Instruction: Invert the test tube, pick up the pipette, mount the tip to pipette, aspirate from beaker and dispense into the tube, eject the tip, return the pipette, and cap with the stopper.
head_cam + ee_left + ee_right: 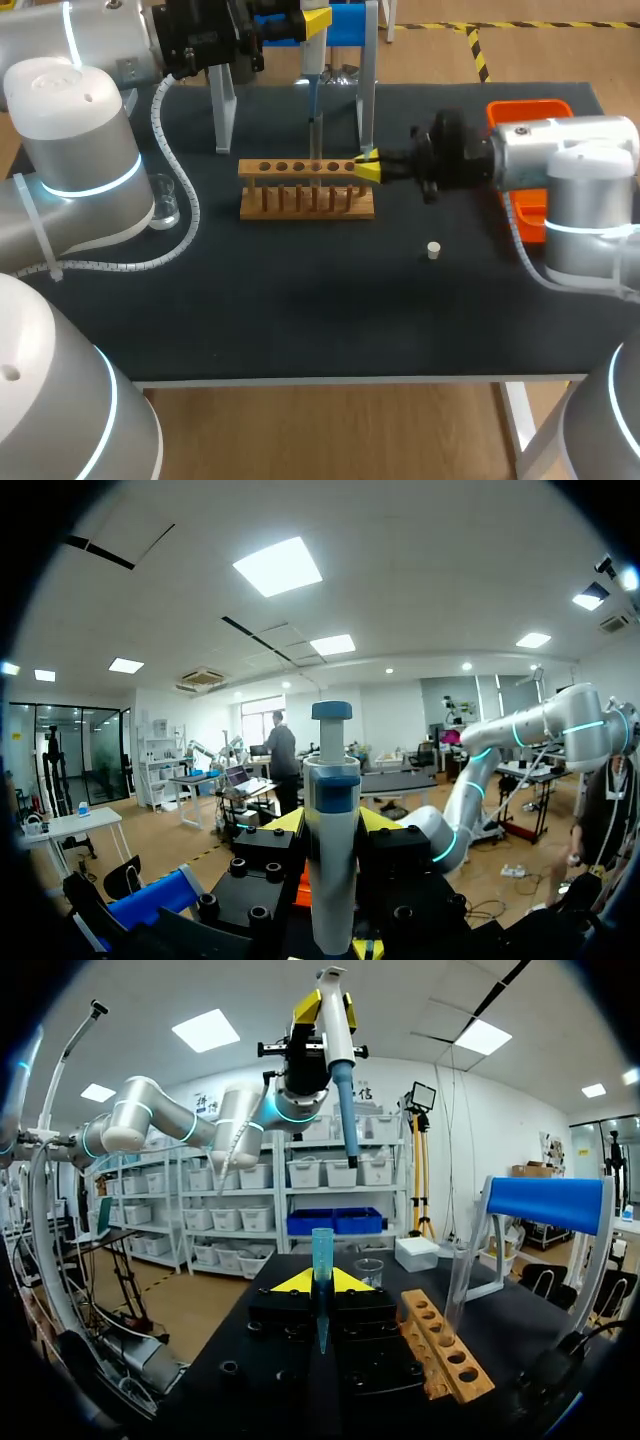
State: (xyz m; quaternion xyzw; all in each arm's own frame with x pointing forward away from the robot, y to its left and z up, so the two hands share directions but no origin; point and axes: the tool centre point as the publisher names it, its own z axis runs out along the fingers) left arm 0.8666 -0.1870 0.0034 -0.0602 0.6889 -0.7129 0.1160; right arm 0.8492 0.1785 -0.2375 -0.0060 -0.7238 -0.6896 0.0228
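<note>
Holding the pipette (312, 75) clamped in my left gripper (331, 825) above the rack (305, 190), I pinch the tip (322, 1252) in my right gripper (321, 1285), just right of the rack. It looks like light, slick, thin plastic, so grip it mid-body, gently.

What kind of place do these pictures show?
Probably a laboratory test bench for robots: a wooden tube rack, a small clear glass beaker and a white-and-blue pipette in the left pincer.
</note>
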